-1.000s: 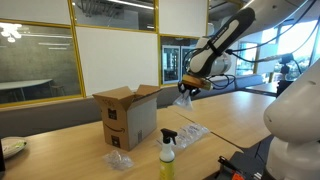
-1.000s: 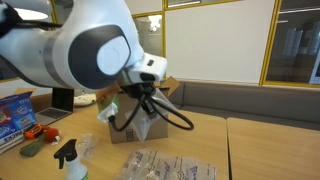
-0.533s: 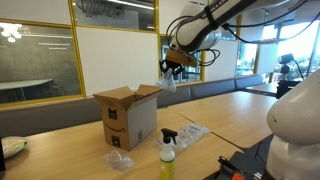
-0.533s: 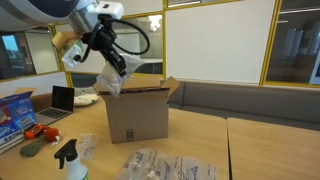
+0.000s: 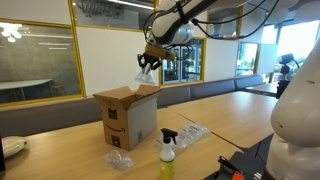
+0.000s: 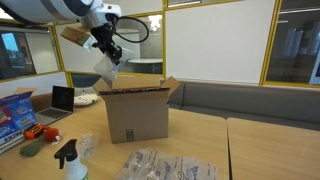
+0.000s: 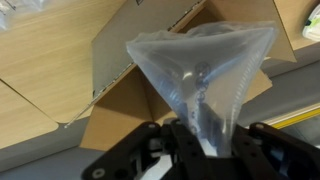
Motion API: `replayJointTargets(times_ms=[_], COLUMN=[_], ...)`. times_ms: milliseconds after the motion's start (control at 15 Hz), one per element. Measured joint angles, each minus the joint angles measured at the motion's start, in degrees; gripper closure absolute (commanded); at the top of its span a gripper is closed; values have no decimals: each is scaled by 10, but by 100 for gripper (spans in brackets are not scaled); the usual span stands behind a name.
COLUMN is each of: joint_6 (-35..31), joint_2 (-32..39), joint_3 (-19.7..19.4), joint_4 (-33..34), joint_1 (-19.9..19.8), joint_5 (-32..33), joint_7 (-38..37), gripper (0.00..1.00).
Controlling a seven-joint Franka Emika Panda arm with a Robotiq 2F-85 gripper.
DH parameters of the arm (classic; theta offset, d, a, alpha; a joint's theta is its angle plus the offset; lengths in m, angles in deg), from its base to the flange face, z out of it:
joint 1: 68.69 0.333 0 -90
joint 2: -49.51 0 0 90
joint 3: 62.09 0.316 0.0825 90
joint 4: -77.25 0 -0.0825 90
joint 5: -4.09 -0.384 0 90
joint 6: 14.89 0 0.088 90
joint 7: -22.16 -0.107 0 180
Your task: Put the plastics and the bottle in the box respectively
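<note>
Above the open top of the box point(image 5: 128, 122), the pincer point(image 5: 149, 60) is holding a clear, crinkled plastic point(image 5: 144, 76), with its jaws clamped together on the upper edge so that the sheet is hanging down like a limp pouch. Over the last second the arm has been swinging up and across from just beside the box, and it is now carrying the plastic right over the carton. In the wrist view the dangling sheet is covering much of the opening, with brown flaps showing around it. The lower tip is hovering near the raised flaps and does not seem to be inside yet. This looks like the end of the carry for this piece, so the next step is likely a small descent and a release. Being so light, the plastic may cling to the jaws or settle on a flap. The bottle point(image 5: 167, 150) is standing upright on the desk in front of the box, and more clear plastics point(image 5: 190, 133) are lying beside it, waiting.
</note>
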Motion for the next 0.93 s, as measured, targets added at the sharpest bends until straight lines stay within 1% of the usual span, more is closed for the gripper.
replayJointTargets(times_ms=[267, 533, 733, 800, 867, 933], joint_6=[1, 18, 53, 69, 85, 103], joint_2=[109, 214, 285, 307, 327, 345], joint_3=[-18, -45, -59, -62, -64, -65], joint_4=[98, 192, 265, 290, 314, 338], joint_1=[11, 16, 14, 12, 9, 7], joint_5=[-20, -77, -124, -135, -144, -154], joint_7=[58, 136, 187, 199, 207, 213], gripper=[85, 85, 85, 69, 56, 51])
